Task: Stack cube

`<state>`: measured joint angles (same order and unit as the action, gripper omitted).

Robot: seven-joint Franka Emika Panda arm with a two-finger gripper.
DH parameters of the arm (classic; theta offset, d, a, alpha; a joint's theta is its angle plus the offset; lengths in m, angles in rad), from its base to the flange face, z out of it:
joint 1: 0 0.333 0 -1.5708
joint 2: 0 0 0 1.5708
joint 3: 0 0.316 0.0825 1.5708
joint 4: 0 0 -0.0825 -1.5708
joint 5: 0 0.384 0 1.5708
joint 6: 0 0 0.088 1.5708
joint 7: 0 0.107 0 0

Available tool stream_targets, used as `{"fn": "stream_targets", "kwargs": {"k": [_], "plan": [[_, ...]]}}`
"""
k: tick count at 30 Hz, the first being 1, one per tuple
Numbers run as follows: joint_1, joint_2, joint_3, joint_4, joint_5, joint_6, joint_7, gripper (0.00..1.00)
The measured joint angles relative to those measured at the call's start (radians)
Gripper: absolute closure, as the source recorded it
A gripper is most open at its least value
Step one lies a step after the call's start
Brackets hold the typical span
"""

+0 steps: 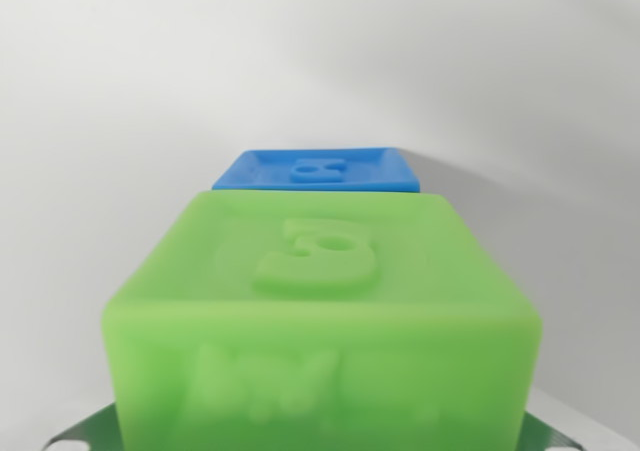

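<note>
Item: green cube (320,321), raised figure on top, filling my wrist view's lower half | Behind it: blue cube (318,170), only its top face visible to me | Surface: plain white table (90,171) | Jaws: tips barely visible at bottom corners, I cannot tell their state

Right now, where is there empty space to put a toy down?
Bare white surface lies open on both sides of the big green plastic cube and the blue plastic cube. The middle is crowded: the blue one sits right behind the green.
</note>
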<state>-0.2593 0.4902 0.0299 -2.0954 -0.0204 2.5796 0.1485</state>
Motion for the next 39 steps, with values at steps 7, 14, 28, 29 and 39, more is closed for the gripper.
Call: {"fn": "stream_targets", "kwargs": {"k": [7, 14, 28, 29, 39], "plan": [[0.001, 0.017, -0.001, 0.002, 0.000, 0.016, 0.000, 1.00], [0.002, 0.029, -0.002, 0.004, 0.000, 0.025, 0.000, 1.00], [0.003, 0.030, -0.003, 0.005, 0.000, 0.027, 0.000, 0.00], [0.003, 0.030, -0.003, 0.005, 0.000, 0.027, 0.000, 0.00], [0.003, 0.030, -0.003, 0.005, 0.000, 0.027, 0.000, 0.00]]}}
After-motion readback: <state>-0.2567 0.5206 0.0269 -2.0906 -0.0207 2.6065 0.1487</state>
